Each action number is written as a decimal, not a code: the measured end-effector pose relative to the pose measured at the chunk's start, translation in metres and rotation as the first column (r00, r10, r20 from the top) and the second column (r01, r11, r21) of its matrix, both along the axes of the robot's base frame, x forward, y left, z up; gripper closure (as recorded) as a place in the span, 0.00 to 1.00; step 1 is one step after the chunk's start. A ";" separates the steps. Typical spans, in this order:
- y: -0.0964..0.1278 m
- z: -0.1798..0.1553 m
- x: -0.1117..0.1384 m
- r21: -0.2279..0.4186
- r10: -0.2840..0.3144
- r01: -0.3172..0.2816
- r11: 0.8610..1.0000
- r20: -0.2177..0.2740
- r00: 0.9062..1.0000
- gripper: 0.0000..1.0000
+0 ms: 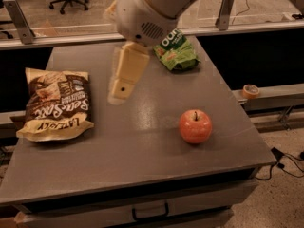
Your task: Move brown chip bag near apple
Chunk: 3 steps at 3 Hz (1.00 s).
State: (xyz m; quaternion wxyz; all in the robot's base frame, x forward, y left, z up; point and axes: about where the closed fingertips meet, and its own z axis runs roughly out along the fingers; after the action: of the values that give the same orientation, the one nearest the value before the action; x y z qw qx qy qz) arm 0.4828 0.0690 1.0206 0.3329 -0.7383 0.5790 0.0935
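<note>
The brown chip bag [57,105] lies flat at the left side of the grey table [128,151], its "Sea Salt" lettering facing up. The red-orange apple [195,126] stands upright at the right front of the table, well apart from the bag. My gripper [119,87] hangs from the white arm [152,8] above the table's middle, between the bag and the apple, a little right of the bag and touching nothing.
A smaller green chip bag [176,52] lies at the back right, partly behind the arm. A tape roll [250,90] sits on a ledge to the right. Rail posts [17,13] stand behind the table; a drawer handle [149,213] shows below the front edge.
</note>
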 end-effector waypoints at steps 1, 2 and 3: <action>0.000 0.000 0.000 0.000 -0.001 0.001 1.000 0.000 1.000 0.00; 0.004 0.001 0.001 0.009 0.004 -0.004 1.000 0.001 1.000 0.00; 0.057 0.002 0.017 0.072 0.063 -0.064 0.995 0.021 0.998 0.00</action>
State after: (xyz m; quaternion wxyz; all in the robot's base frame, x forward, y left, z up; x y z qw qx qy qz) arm 0.5000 0.1256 1.0230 0.3618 -0.7447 0.5483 0.1181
